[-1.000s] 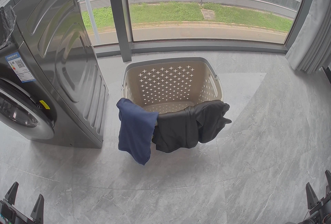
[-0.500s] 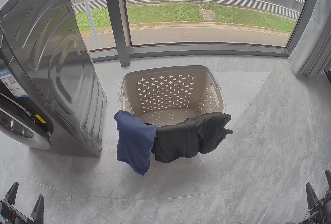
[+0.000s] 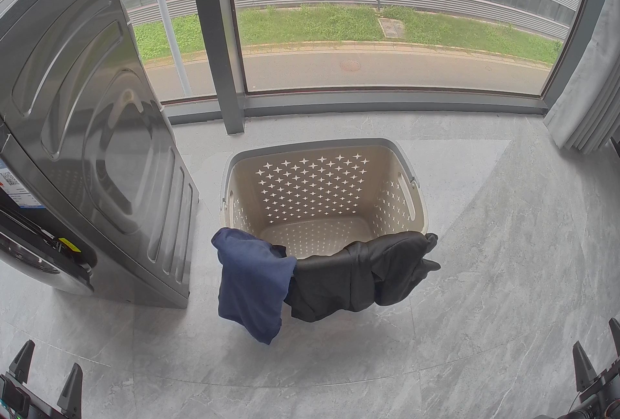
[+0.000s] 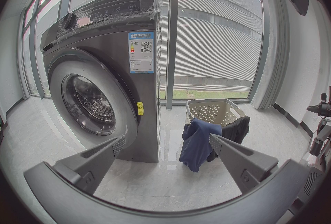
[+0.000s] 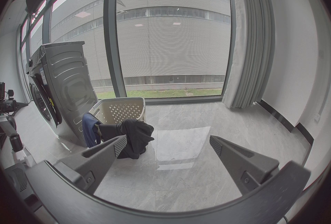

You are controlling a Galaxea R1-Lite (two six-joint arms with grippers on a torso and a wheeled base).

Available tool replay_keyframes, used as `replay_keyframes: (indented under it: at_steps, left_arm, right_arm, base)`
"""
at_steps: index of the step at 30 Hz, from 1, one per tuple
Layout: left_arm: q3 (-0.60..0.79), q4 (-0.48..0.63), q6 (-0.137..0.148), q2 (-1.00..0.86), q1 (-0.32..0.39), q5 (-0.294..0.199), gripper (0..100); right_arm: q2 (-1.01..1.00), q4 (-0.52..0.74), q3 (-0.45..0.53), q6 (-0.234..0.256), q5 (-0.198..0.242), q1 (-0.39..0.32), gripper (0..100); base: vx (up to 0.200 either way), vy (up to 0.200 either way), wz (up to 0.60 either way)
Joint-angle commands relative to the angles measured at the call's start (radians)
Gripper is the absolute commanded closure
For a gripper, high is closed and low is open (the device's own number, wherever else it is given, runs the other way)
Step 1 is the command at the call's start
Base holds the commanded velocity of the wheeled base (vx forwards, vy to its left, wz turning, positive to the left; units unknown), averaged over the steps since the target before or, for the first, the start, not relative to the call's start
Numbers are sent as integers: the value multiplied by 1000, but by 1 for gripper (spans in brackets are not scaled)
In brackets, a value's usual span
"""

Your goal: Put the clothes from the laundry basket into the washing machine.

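One blue garment (image 3: 252,285), one black garment (image 3: 361,281), draped on basket (image 3: 323,181) rim, washer (image 3: 97,136) alongside

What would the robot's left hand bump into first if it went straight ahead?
Probably the washing machine at its corner, though the left hand might slip past toward the blue cloth; depth is unclear.

- My left gripper (image 3: 51,356) and right gripper (image 3: 595,333) sit low and wide apart, each with its fingers parted.
- The laundry basket (image 3: 316,181) stands on the floor (image 3: 491,285) well ahead, between the two pairs of fingers.
- A blue garment (image 3: 252,285) and a black garment (image 3: 361,278) hang over the basket's near rim, touching. The blue one is nearer my left fingers.
- The washing machine (image 3: 97,136) stands ahead of my left fingers.
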Motion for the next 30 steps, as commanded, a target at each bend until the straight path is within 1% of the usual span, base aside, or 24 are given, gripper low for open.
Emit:
replay_keyframes:
  at_steps: [1, 2, 14, 20, 29, 30]
  left_arm:
    - [15, 0, -1, -12, 0, 0, 0]
    - [15, 0, -1, -12, 0, 0, 0]
    - [15, 0, -1, -12, 0, 0, 0]
    - [15, 0, -1, -10, 0, 1, 0]
    - [15, 0, -1, -10, 0, 1, 0]
    - [15, 0, -1, -12, 0, 1, 0]
  right_arm:
    - [-16, 0, 18, 0, 1, 0, 0]
    - [-16, 0, 18, 0, 1, 0, 0]
    - [-16, 0, 18, 0, 1, 0, 0]
    - [-16, 0, 18, 0, 1, 0, 0]
    - [-16, 0, 18, 0, 1, 0, 0]
    - [-16, 0, 18, 0, -1, 0, 0]
  base:
    - [0, -200, 0]
    - [0, -200, 0]
    - [0, 0, 0]
    - [200, 0, 0]
    - [0, 0, 0]
    - [200, 0, 0]
